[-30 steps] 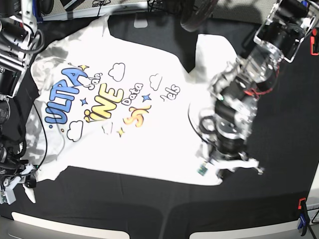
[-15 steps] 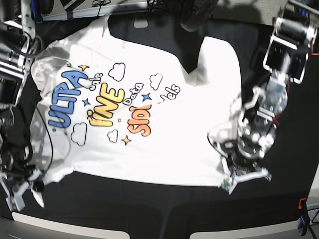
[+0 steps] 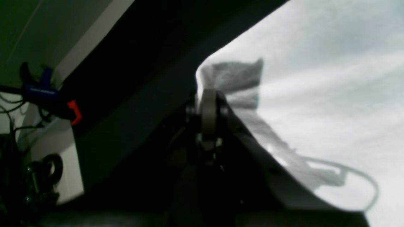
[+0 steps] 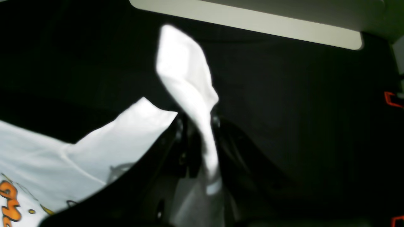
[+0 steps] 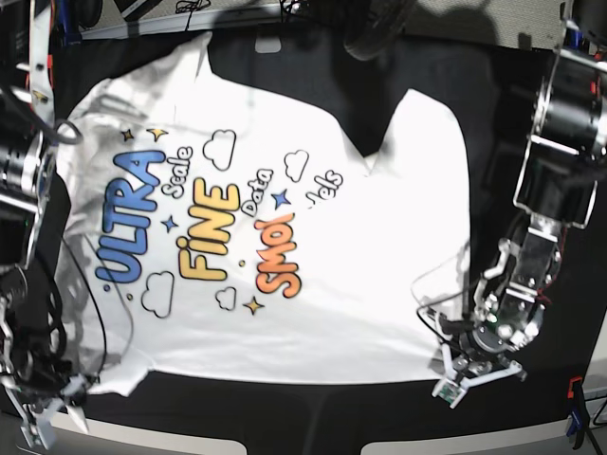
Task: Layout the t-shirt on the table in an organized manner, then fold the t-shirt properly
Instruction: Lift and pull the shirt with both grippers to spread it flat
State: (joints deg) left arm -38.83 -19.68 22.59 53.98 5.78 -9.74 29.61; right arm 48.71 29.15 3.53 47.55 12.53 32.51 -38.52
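The white t-shirt [image 5: 285, 237] lies print-up on the black table [image 5: 285, 422], its "ULTRA", "FINE" and "SMOL" lettering showing flat. At the base view's lower right, my left gripper [image 5: 462, 372] is shut on the shirt's hem corner. The left wrist view shows the left gripper [image 3: 208, 108] pinching a lifted fold of the shirt [image 3: 315, 78]. At the lower left, my right gripper [image 5: 52, 409] is shut on the other hem corner. In the right wrist view a white flap of the shirt [image 4: 186, 78] sticks up from the shut right gripper [image 4: 197, 126].
A red and blue clip [image 5: 574, 403] grips the table edge at the lower right; the same kind of clip [image 3: 47, 94] shows in the left wrist view. A red clip [image 4: 391, 99] sits at the right. Cables and arm bases crowd the far edge and both sides.
Both arms have drawn the hem corners toward the near edge. The shirt has stretched flatter, and the creased lettering has smoothed out.
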